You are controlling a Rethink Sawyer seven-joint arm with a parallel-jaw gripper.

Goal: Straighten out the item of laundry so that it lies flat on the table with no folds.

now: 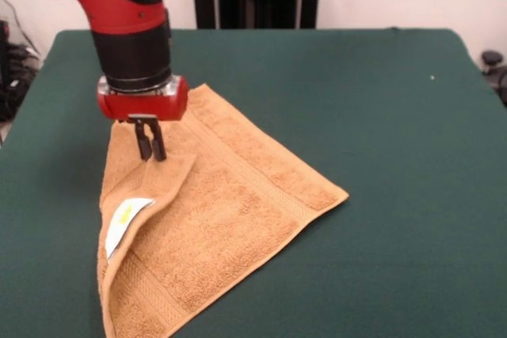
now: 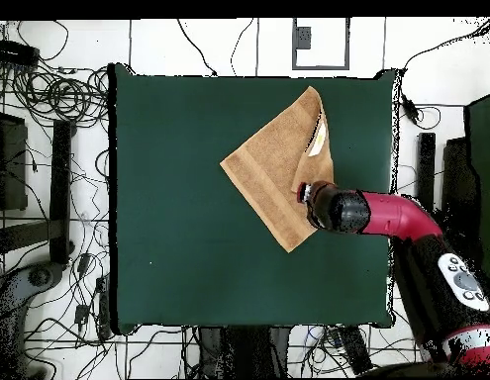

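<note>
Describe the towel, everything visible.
The towel is orange-tan terry with a woven band near its edges and a small white label. It lies on the green table, turned diamond-wise, not flat: one side is folded over onto the rest, label up. The gripper stands on that folded flap, fingers close together; whether it pinches cloth is unclear.
</note>
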